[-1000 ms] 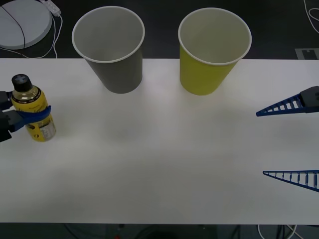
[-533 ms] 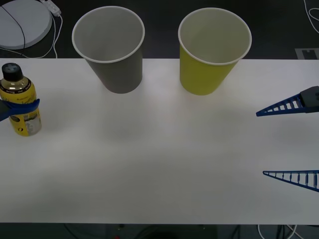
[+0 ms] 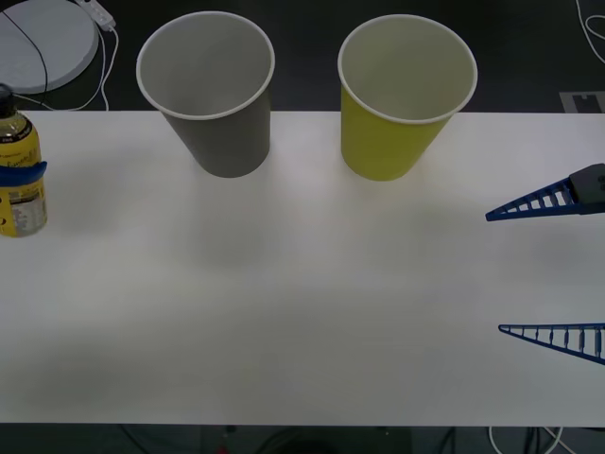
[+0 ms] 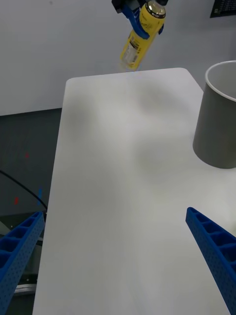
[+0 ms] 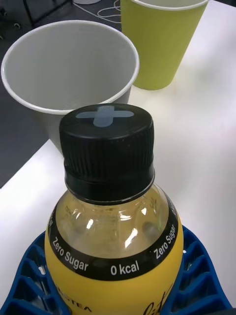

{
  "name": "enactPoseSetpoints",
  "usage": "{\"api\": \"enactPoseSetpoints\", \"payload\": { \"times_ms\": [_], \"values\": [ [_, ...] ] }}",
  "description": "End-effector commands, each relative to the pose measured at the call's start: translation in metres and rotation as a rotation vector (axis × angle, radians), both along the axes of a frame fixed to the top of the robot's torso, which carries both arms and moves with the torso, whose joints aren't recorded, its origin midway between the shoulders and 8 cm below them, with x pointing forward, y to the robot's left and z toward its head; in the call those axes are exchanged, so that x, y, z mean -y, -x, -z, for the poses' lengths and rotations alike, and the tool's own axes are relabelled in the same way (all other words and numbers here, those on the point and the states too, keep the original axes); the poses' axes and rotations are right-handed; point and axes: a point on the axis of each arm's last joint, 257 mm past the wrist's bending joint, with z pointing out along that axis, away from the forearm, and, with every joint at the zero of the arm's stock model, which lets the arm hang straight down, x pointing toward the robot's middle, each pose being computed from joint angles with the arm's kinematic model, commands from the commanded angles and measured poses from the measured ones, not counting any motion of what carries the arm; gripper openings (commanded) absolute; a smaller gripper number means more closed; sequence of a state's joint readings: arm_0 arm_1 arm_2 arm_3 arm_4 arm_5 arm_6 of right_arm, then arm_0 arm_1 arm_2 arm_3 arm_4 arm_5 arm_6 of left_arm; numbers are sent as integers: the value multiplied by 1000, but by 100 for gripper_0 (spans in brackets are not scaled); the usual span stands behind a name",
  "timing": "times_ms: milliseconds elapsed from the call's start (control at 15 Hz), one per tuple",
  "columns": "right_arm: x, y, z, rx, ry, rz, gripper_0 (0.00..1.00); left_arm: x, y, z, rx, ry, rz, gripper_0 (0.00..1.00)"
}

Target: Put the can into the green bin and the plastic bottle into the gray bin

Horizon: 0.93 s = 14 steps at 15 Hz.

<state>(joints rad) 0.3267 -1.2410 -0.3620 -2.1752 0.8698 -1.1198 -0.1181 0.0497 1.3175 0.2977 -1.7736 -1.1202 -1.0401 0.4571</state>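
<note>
Gripping the plastic bottle around its yellow label, the left tool holds it at the far left edge of the bench, and from the right wrist view it hangs clear of the surface, tilted, with its base in the air. I'd judge the step in hand to be the carry of the bottle toward the gray bin, which stands upright at the back of the bench with the green bin just beside it, the two apart. The next move calls for bringing the bottle over the gray rim, not the green one, centring it above the white inside, and only then letting the fingers part; a low approach could knock the light cup over. The right tool waits at the right edge of the bench, fingers spread wide and holding nothing. I see no can anywhere on the bench. The left wrist view gives what the front view cannot: the black cap close up, the blue ribbed fingers cradling the bottle on both sides, and both bins ahead. The right wrist view shows the gap between bottle and bench.
</note>
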Motion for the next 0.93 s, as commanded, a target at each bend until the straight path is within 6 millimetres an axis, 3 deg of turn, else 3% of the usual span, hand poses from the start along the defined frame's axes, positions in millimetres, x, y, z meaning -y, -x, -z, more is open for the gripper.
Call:
{"api": "enactPoseSetpoints", "payload": {
  "times_ms": [67, 533, 933],
  "values": [
    [0, 0, 0, 0, 0, 0, 100, -5, -6, -13, -9, -21, -11, 0],
    [0, 0, 0, 0, 0, 0, 100, -2, -18, -44, -35, -119, -48, 0],
    [0, 0, 0, 0, 0, 0, 100, 21, -41, -56, -51, -126, -38, 0]
  ]
}}
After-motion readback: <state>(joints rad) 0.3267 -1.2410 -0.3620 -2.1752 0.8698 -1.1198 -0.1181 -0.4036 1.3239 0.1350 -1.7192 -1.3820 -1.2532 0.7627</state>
